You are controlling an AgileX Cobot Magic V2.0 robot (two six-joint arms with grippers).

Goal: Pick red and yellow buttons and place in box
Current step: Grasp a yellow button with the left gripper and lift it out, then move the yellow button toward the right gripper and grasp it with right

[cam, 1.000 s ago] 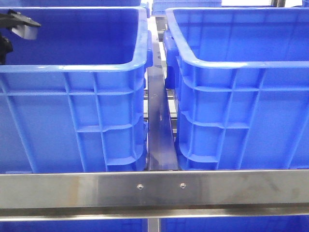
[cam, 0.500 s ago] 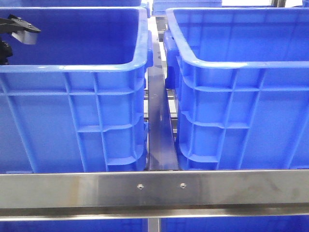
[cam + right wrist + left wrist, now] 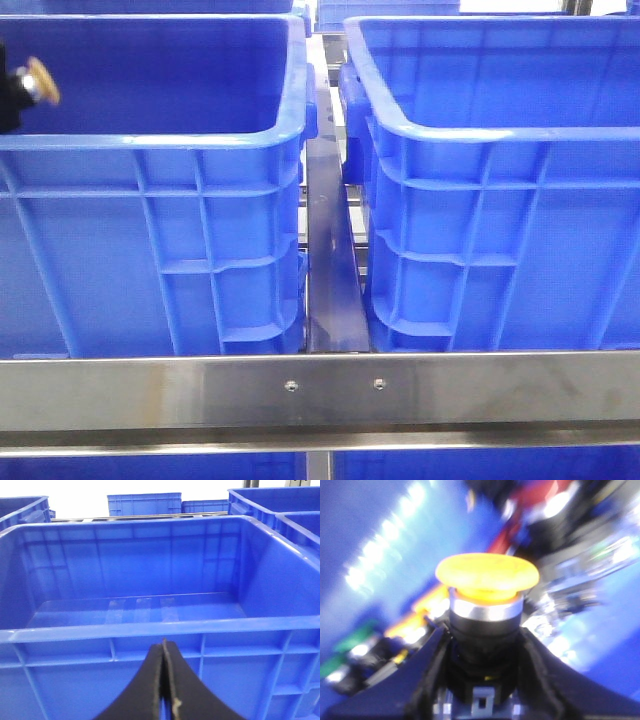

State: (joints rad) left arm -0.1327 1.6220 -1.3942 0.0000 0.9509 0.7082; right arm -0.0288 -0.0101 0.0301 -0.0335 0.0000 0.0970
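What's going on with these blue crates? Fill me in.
The left gripper is shut on a yellow button, a mushroom-capped push button, held up at the far left over the left crate. More buttons lie blurred behind it in the wrist view. The right gripper is shut and empty, facing the other crate, which looks empty. No red button has been picked yet that I can see.

A brushed steel crossbar (image 3: 320,392) with two screws spans the foreground, and a dark metal rail (image 3: 328,270) runs back from it. More blue crates (image 3: 144,504) stand far behind under bright white light.
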